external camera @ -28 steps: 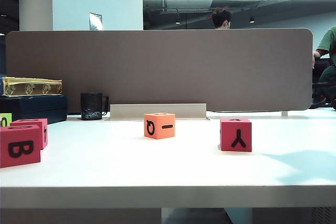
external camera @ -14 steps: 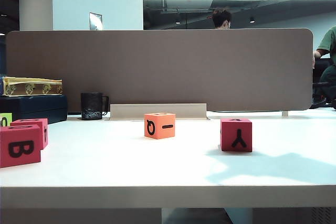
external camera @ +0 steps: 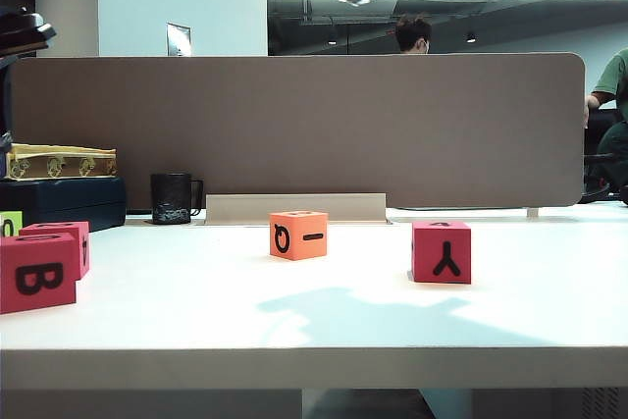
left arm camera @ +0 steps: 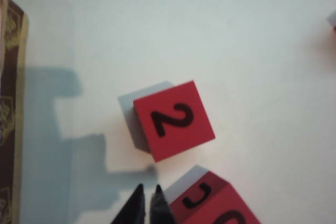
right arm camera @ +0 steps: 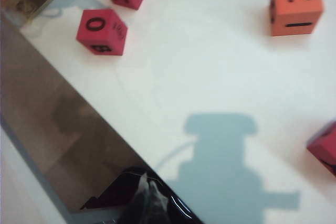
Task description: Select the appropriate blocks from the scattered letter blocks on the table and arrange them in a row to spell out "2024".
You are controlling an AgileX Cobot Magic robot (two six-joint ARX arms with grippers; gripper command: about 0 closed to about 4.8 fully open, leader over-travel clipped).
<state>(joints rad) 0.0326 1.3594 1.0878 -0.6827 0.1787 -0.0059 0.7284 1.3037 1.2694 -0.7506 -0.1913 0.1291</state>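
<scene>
On the white table [external camera: 196,321] stand an orange block [external camera: 298,235], a pinkish-red block marked Y [external camera: 441,252] and, at the left edge, two pinkish-red blocks [external camera: 37,272]. From above, the orange block [right arm camera: 296,3] shows a 2 and one red block [right arm camera: 101,31] a 0. My left gripper [left arm camera: 147,191] is shut and empty, hovering just short of a red block with a 2 on top [left arm camera: 173,120], beside another red block [left arm camera: 215,203]. My right gripper [right arm camera: 148,184] is shut and empty, high above the divider, far from the blocks.
A grey-brown divider panel [external camera: 294,125] closes the back of the table. A black mug [external camera: 173,198] stands before it. A dark box with a gold-patterned box [external camera: 59,161] on it sits at the back left, beside a lime-green cube [external camera: 10,223].
Both arms have swung in: dark arm parts now show at the top and upper left of the exterior view, and their shadow has spread across the table. No block has moved.
</scene>
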